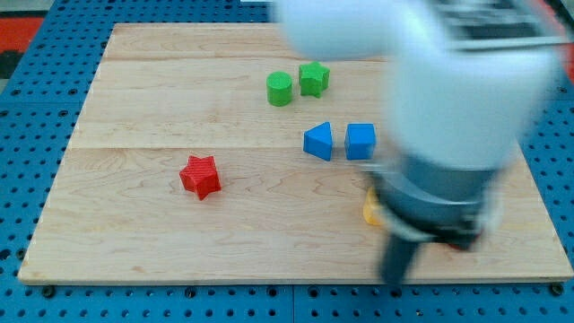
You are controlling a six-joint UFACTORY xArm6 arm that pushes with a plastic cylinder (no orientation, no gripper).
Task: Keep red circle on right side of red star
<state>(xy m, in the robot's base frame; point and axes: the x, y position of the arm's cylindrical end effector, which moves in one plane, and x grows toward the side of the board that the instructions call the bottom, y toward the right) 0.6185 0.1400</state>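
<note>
The red star (200,176) lies left of the board's middle. A sliver of red (464,240) shows under the blurred arm at the lower right; it looks like the red circle, mostly hidden, far to the right of the star. The dark rod comes down below the arm, and my tip (395,280) is near the board's bottom edge, left of that red sliver and below a yellow block (370,208). The tip is blurred and touches no block that I can see.
A green circle (280,89) and a green star (314,78) sit together at the top middle. A blue triangle (317,141) and a blue cube (360,141) sit side by side at the centre. The large blurred arm (448,99) hides the board's right part.
</note>
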